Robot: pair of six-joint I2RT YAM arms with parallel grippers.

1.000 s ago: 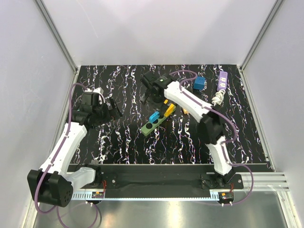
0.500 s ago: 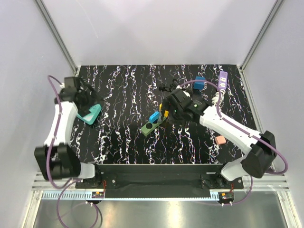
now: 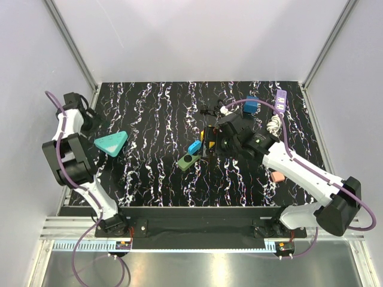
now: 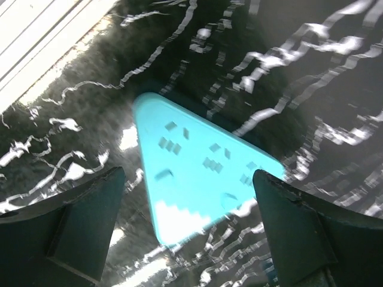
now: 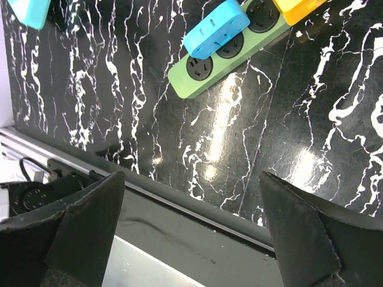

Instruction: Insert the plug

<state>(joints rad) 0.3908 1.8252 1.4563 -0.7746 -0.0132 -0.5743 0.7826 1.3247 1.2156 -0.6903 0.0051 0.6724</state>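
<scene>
The blue plug (image 5: 215, 28) sits on the green power strip (image 5: 178, 79) in the middle of the overhead view. Seen from the right wrist, it lies along the strip's edge with the sockets beside it still open, so you can judge the insertion as not yet done. A yellow plug (image 5: 299, 7) fills the strip's end at the top right of that view, and the empty socket (image 5: 200, 67) at the other end is bare.

Your right gripper (image 5: 191, 176) hangs above the strip with its jaws wide and nothing between them. Your left gripper (image 4: 188, 174), at the far left of the overhead view, is also spread wide and holds nothing. It hovers over the teal triangular block (image 3: 111, 143) lying flat on the bench (image 3: 149, 179).

A second blue plug (image 3: 251, 106) lies loose at the upper right beside the purple strip (image 3: 279, 101). If that one is your target, the whole pick and insertion is left.
</scene>
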